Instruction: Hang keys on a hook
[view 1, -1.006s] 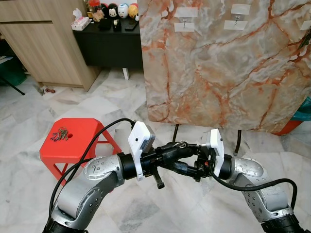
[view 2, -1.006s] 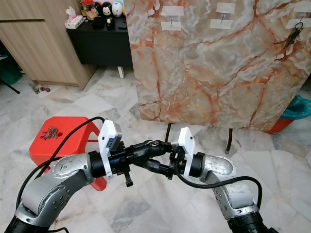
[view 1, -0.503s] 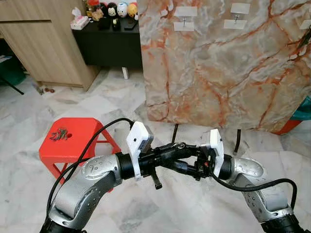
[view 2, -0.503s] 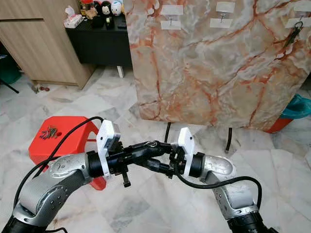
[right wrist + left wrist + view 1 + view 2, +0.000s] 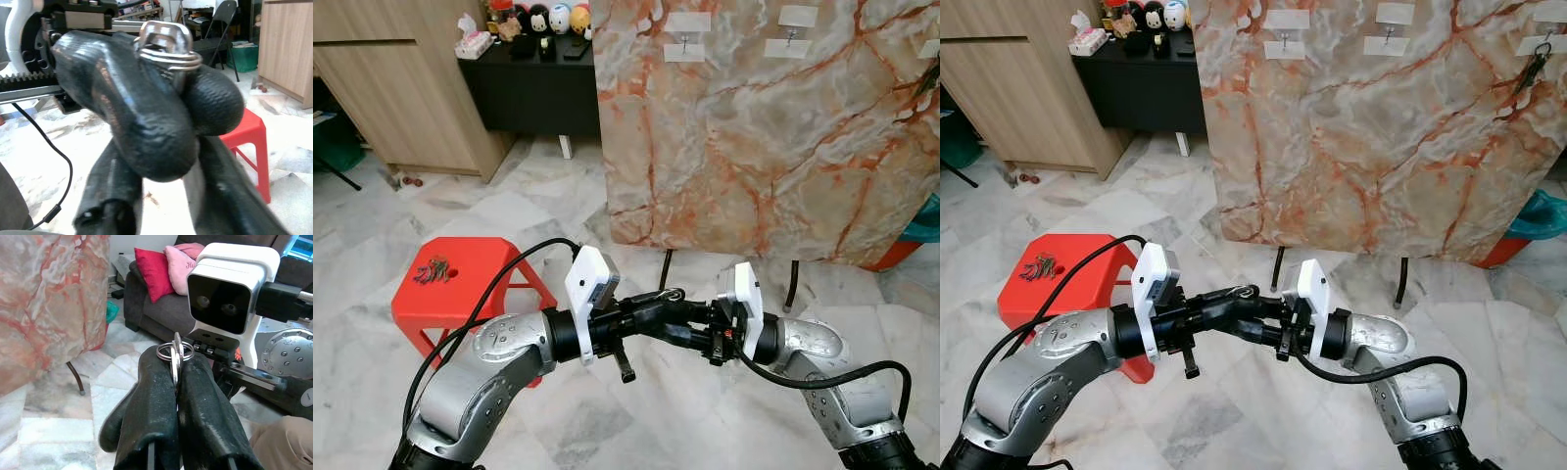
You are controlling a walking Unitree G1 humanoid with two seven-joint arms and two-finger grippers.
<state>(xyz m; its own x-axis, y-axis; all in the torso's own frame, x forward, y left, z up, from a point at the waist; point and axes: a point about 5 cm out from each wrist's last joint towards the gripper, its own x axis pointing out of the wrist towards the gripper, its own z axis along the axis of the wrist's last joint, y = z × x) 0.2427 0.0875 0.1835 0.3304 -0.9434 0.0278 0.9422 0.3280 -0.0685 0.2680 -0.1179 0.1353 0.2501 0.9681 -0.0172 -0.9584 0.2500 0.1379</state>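
Since a second ago very little has shifted: my two arms have kept their meeting point in front of my chest, with my left wrist camera housing sliding a touch toward my left, and the scene around them unchanged. My left gripper [image 5: 175, 363] is pressed closed on the key ring [image 5: 172, 352], its steel loop standing proud between the pad tips, and a dark part of the gripper juts below my left wrist. My right gripper [image 5: 683, 315] reaches across to the same spot, its fingers lapped around my left ones at the ring; whether they are truly clamped or only resting there I cannot tell. The marble board [image 5: 764, 127] stands well ahead of me on thin legs, with small hooks [image 5: 685, 42] on white patches near its top edge, and one at the far right already carries something dark [image 5: 1530, 70]. A second bunch of keys [image 5: 434, 270] lies on the red stool [image 5: 460, 294] to my left. The risk, as I judge it, is in the handover: if my left fingers let go before the right ones have a firm pinch on that thin ring, it could slip out and drop to the marble floor [image 5: 558, 215]. The tangle of fingers could also snag the ring.
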